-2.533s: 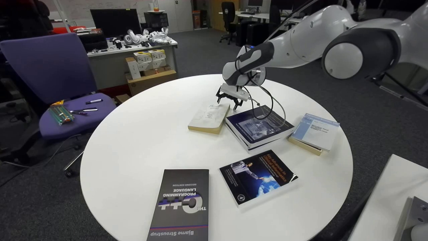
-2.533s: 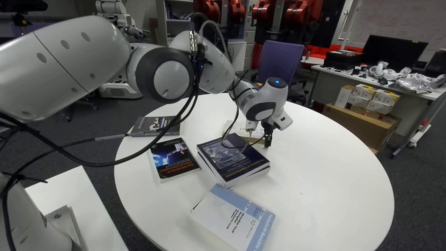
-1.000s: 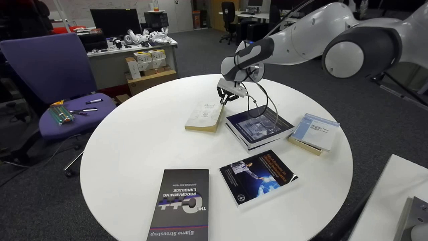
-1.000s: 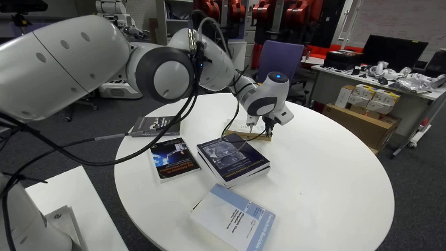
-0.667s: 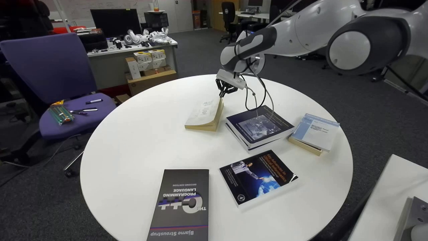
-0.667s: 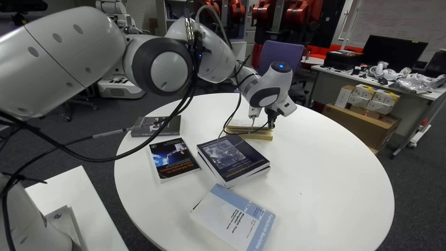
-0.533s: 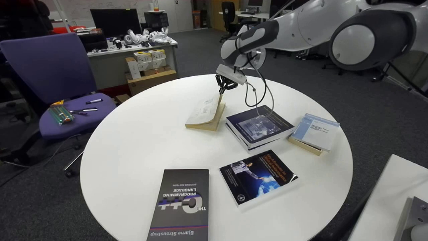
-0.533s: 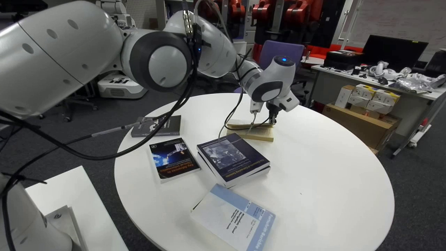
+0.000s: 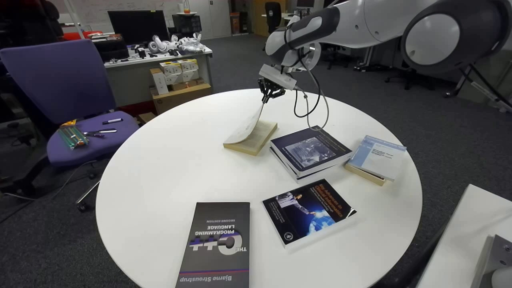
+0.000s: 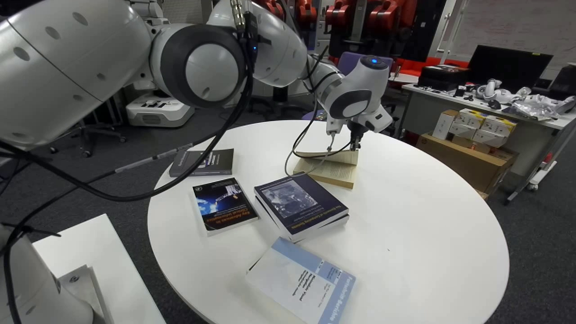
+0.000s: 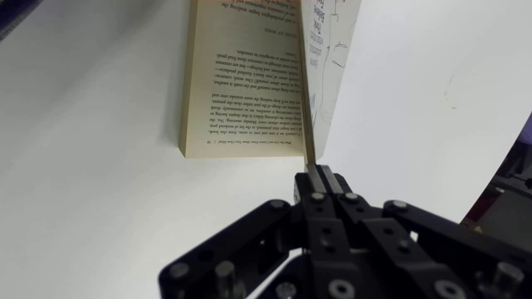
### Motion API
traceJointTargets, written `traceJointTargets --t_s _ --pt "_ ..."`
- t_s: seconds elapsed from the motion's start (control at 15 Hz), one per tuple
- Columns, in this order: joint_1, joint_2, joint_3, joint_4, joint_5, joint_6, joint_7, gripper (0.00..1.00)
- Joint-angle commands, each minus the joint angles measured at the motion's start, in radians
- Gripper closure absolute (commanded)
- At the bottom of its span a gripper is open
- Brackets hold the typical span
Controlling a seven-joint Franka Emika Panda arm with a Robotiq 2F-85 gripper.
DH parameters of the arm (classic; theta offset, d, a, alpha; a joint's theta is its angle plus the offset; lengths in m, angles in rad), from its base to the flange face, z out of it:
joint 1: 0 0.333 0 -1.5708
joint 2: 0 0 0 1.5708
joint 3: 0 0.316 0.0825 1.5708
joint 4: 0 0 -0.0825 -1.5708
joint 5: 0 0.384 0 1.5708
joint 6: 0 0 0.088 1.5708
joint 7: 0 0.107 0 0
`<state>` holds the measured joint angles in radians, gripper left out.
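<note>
My gripper (image 11: 321, 167) is shut on the edge of the front cover and a bundle of pages of a pale paperback book (image 11: 249, 95). The lifted part bends upward from the spine, its drawn-on cover (image 11: 332, 50) facing right in the wrist view. Beneath it the rest of the book lies on the white table (image 9: 160, 184), showing a printed page. In both exterior views the gripper (image 9: 265, 101) stands above the far side of this book (image 9: 262, 132), and the lifted flap slants up to the fingertips. In an exterior view the arm's cable partly covers the book (image 10: 333, 171).
Close to the held book is a stack of dark blue books (image 9: 312, 150). Beyond it lies a light blue and white book (image 10: 301, 283) on another. A black book (image 9: 308, 212) and a grey C++ book (image 9: 220, 244) lie nearer. A loose cable (image 9: 327, 108) hangs from the wrist.
The gripper stood open beside the book, then shut on its edge and rose. The cover and front pages came up with it, opening the book; the lower part shifted slightly.
</note>
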<state>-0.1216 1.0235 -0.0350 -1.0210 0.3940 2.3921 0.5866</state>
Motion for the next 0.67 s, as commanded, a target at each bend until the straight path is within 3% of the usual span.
traceJointTargets --t_s 0.0,0.6 --pt "-0.013 -0.053 0.024 -0.043 0.008 -0.024 0.002 1.0" --pt "0.004 -0.009 0.001 -0.029 -0.015 -0.034 0.041 1.0"
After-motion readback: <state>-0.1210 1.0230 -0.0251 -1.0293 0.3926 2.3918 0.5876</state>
